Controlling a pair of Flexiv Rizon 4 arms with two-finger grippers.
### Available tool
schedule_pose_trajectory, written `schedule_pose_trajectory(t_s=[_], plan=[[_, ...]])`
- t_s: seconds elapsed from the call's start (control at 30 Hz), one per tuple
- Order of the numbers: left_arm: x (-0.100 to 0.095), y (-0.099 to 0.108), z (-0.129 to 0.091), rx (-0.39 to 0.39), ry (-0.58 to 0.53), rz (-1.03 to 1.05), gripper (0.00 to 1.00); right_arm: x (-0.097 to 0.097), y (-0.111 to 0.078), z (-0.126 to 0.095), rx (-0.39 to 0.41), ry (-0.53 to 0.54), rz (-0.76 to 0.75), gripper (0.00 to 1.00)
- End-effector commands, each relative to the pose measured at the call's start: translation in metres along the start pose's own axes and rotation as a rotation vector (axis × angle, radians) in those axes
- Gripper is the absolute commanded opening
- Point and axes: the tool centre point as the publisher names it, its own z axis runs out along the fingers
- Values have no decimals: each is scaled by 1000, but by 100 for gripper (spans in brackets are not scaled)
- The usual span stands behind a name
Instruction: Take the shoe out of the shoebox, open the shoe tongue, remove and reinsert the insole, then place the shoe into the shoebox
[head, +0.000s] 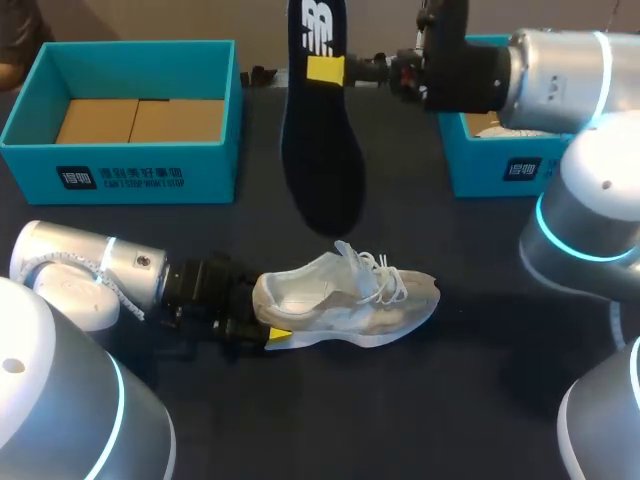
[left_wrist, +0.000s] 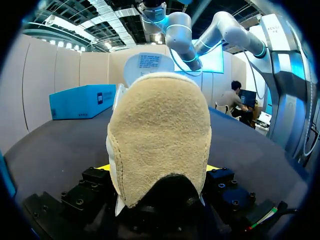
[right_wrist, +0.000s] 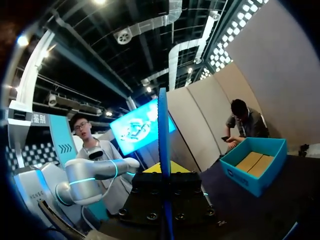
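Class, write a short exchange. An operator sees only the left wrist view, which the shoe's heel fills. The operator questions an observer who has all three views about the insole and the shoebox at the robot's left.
Operator: The heel blocks almost everything ahead of me. Where is the insole?
Observer: It is out of the shoe. The right gripper is shut on the dark insole and holds it in the air above the table, beyond the shoe.
Operator: I can see one teal box from outside. Is anything in it?
Observer: That shoebox, at the table's far left, holds only brown cardboard. There is no shoe inside.
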Motion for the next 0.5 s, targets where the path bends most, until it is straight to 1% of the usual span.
schedule_pose_trajectory(t_s=[0.03, 0.13, 0.2, 0.3, 0.37, 0.47, 0.5], plan=[[1, 0, 1, -2, -1, 0, 0, 11, 5, -19, 62, 27, -2, 0], [1, 0, 1, -2, -1, 0, 0, 22, 5, -24, 92, 50, 9, 0], [1, 0, 1, -2, -1, 0, 0, 28, 4, -27, 105, 41, 23, 0], [1, 0, 1, -2, -1, 0, 0, 37, 1, -33, 100, 36, 35, 0], [1, 0, 1, -2, -1, 0, 0, 44, 1, -37, 72, 34, 36, 0], [1, 0, 1, -2, -1, 0, 0, 53, 1, -41, 67, 17, 46, 0], [1, 0, 1, -2, -1, 0, 0, 57, 2, -43, 49, 15, 50, 0]])
